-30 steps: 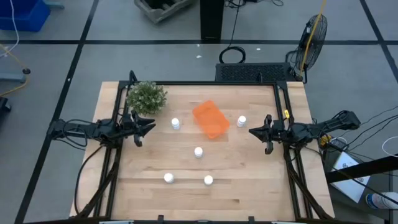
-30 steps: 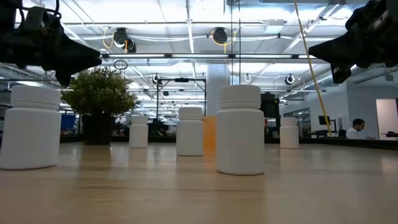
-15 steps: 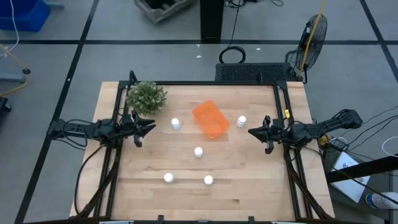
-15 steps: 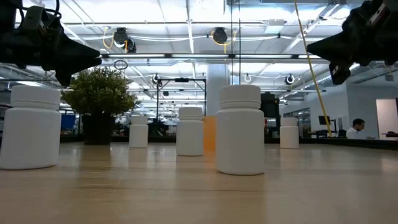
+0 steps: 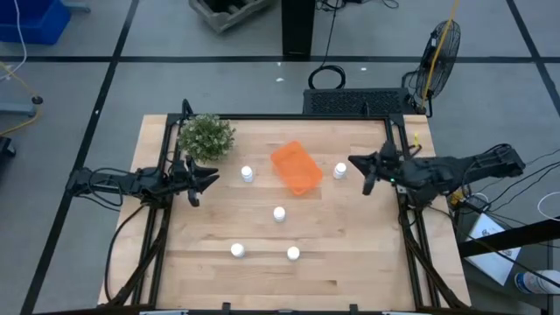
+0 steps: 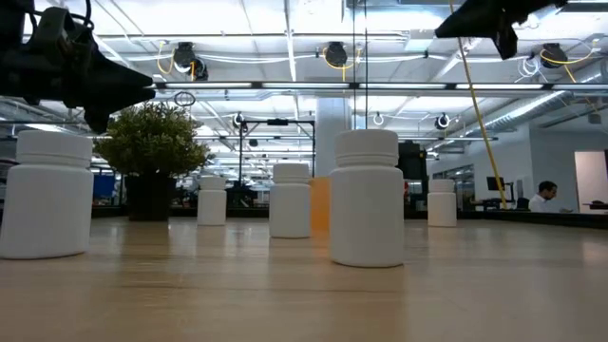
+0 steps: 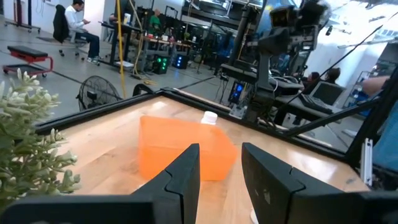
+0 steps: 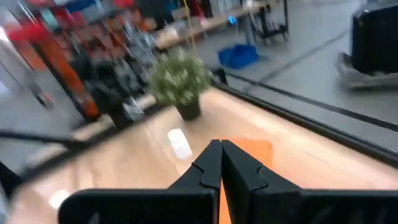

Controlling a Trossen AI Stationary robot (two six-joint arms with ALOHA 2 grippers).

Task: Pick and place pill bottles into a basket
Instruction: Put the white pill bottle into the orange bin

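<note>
Five white pill bottles stand upright on the wooden table: one (image 5: pixel 248 174) left of the orange basket (image 5: pixel 296 168), one (image 5: pixel 340 171) right of it, one (image 5: pixel 279 213) in the middle, two (image 5: pixel 237 250) (image 5: pixel 293 254) nearer the front. My left gripper (image 5: pixel 213 178) hovers open at the table's left, below the plant; its wrist view (image 7: pixel 219 155) faces the basket (image 7: pixel 180 149). My right gripper (image 5: pixel 354 164) is shut and empty, raised just right of the right-hand bottle; it shows high up in the low view (image 6: pixel 454 26).
A green potted plant (image 5: pixel 206 136) stands at the far left corner, close to my left gripper. Black rails (image 5: pixel 398 149) run along the table's left, right and far edges. Bare wood lies between the bottles and along the front edge (image 5: pixel 289 293).
My right gripper has risen and gone toward the table's far edge and a little left, toward the bottle right of the basket. It stays shut. The bottles and the basket have not moved.
</note>
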